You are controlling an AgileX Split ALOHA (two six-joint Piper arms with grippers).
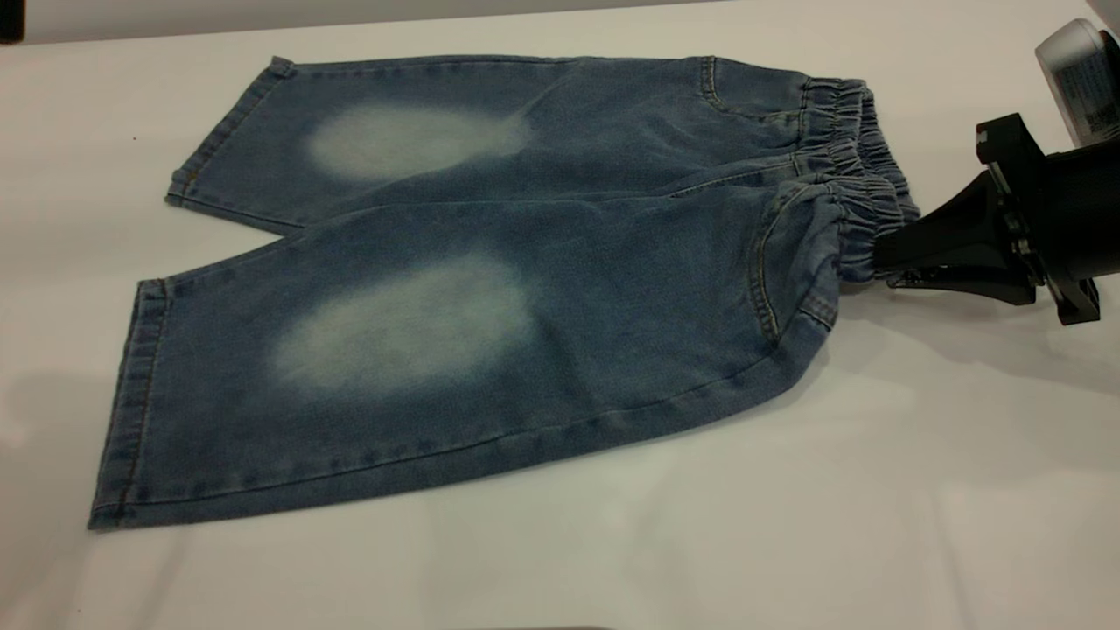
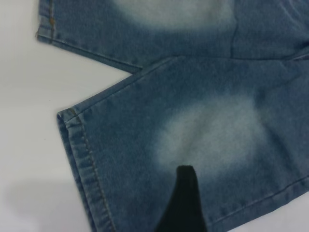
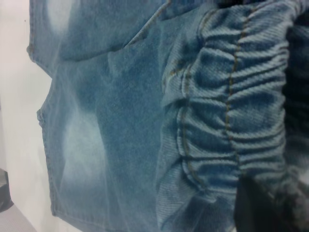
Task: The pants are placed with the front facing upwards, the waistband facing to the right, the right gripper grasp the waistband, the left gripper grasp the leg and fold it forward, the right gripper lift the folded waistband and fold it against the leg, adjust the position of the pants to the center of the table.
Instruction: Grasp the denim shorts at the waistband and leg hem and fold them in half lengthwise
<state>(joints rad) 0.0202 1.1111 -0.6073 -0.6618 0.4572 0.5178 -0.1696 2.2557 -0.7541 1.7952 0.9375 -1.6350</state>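
The blue denim pants [image 1: 490,289] lie flat on the white table [image 1: 787,525], front up with pale patches, legs to the left. The gathered waistband [image 1: 853,166] is at the right. My right gripper [image 1: 879,254] is shut on the near end of the waistband, which bunches and lifts slightly there; in the right wrist view the ruffled waistband [image 3: 227,111] runs into a black finger [image 3: 260,208]. My left gripper [image 2: 236,193] is out of the exterior view; one black finger [image 2: 186,198] hangs over the near leg's pale patch, well in from the hem seam, holding nothing.
A white labelled device [image 1: 1081,79] sits at the far right edge behind the right arm. A dark object [image 1: 10,19] shows at the back left corner. Bare tabletop surrounds the pants, widest along the front.
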